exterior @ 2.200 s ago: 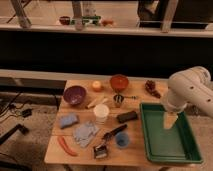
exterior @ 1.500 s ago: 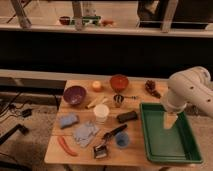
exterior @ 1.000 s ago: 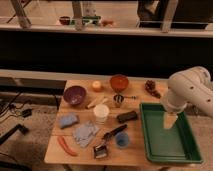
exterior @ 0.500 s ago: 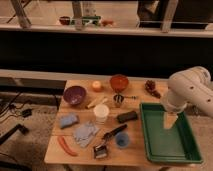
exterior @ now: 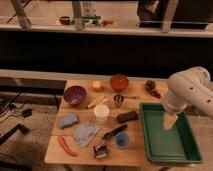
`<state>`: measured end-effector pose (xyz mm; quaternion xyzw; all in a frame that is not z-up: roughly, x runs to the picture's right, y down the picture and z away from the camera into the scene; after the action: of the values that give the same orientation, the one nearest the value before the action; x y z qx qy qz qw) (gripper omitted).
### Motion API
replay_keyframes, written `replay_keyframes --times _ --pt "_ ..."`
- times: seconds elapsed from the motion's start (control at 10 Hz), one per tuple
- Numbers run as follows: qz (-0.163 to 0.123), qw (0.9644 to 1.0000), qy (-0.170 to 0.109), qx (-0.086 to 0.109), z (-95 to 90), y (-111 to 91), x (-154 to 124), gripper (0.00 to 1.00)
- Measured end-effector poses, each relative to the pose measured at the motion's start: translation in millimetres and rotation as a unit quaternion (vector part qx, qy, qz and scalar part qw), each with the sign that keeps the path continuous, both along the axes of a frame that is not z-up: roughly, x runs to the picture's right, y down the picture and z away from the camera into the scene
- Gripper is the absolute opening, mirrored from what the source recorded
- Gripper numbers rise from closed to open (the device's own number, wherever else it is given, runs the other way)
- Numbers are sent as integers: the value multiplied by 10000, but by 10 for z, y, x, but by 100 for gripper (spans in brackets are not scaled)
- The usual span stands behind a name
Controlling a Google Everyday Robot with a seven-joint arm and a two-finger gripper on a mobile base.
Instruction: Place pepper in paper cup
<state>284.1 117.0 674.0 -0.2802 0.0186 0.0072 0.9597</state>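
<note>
The pepper, long, slim and red-orange, lies on the wooden table near its front left corner. The cream-white paper cup stands upright near the table's middle, up and to the right of the pepper. My gripper hangs from the white arm over the green tray on the right, far from both the pepper and the cup.
On the table are a purple bowl, an orange bowl, a round orange fruit, a small metal cup, a small blue cup, a blue cloth, a grey cloth, a dark bar and a beige stick.
</note>
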Motion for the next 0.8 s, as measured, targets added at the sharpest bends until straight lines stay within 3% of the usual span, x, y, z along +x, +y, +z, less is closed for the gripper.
replay_keyframes --times 0.2,0.4,0.6,0.8 --pt "-286 9993 -216 42 -126 64 -249 80" --pt "-611 9965 -567 81 -313 167 -728 80" --pt "-886 9910 -995 135 -530 288 -1288 80" --pt "-1152 9829 -1420 221 -715 392 -1752 80"
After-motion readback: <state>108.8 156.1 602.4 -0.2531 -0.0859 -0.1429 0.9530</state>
